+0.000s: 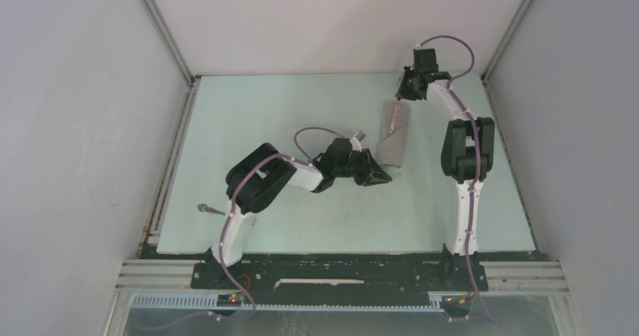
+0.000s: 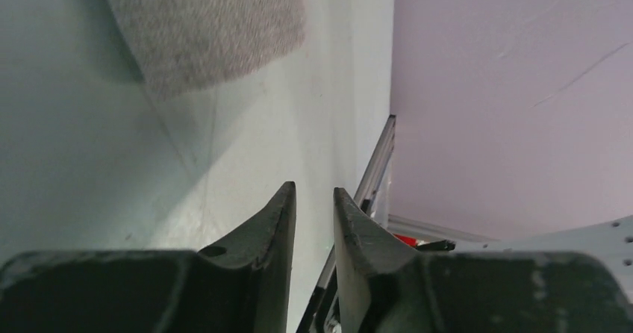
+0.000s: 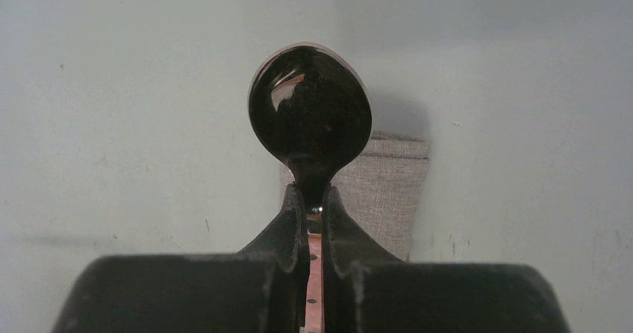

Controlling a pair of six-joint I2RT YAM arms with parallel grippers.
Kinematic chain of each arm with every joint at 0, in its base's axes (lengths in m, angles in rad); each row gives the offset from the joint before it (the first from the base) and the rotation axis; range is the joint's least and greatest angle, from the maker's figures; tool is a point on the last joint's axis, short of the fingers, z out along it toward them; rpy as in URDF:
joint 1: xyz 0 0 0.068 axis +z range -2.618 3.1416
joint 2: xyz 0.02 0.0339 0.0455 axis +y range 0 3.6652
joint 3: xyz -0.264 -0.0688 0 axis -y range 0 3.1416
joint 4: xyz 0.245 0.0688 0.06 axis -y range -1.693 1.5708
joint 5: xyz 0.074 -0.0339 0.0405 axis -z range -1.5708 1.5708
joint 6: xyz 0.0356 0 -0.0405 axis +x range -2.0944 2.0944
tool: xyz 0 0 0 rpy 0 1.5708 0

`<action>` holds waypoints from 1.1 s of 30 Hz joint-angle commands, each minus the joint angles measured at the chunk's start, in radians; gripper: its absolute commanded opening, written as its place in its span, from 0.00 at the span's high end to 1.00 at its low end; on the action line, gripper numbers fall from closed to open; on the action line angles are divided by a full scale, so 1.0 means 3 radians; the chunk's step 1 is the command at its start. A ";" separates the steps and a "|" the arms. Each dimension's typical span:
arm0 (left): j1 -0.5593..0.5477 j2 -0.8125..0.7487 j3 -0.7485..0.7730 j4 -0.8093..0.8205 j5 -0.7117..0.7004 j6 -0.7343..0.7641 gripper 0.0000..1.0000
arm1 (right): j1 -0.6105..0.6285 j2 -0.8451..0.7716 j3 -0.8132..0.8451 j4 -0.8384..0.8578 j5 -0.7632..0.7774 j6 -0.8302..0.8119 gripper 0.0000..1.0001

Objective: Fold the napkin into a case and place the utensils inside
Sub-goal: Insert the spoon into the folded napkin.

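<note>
The right gripper (image 3: pixel 315 198) was pinched on the neck of the spoon (image 3: pixel 310 109), the bowl kept ahead of the fingertips, likely so the handle could be steered to the pocket's mouth. The case (image 3: pixel 382 184) was seen just beneath it, slightly rightward. The left gripper (image 2: pixel 313 198), narrowly spread and empty, was held near the case's other end, probably to steady it. The other utensil (image 1: pixel 205 209) was seen well to the left of that gripper.

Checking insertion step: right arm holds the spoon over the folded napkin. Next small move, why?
Probably ease the right tool down and back so the handle of the spoon enters the case's pocket. The spoon is clamped with its handle toward the pocket's mouth, not yet inside. The left tool, empty, sits by the case's near end and could steady it.
</note>
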 commanded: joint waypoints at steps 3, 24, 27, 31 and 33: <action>0.0023 0.0359 0.0261 0.0706 0.0098 -0.0677 0.76 | 0.0063 -0.0152 -0.0049 -0.0062 -0.0014 0.0012 1.00; 0.0212 0.0721 0.0492 0.0670 0.0015 -0.0848 0.83 | 0.0127 0.0046 0.0310 -0.0783 -0.0236 0.0046 1.00; 0.0216 0.0742 0.0518 0.0618 0.0005 -0.0803 0.83 | 0.0139 0.0126 0.0428 -0.0898 -0.0283 0.0018 1.00; 0.0219 0.0741 0.0525 0.0589 -0.0005 -0.0775 0.84 | 0.0165 0.0265 0.0605 -0.1088 -0.0267 -0.0037 1.00; 0.0223 0.0725 0.0525 0.0566 -0.0013 -0.0752 0.84 | 0.0173 0.0289 0.0616 -0.1116 -0.0282 -0.0031 1.00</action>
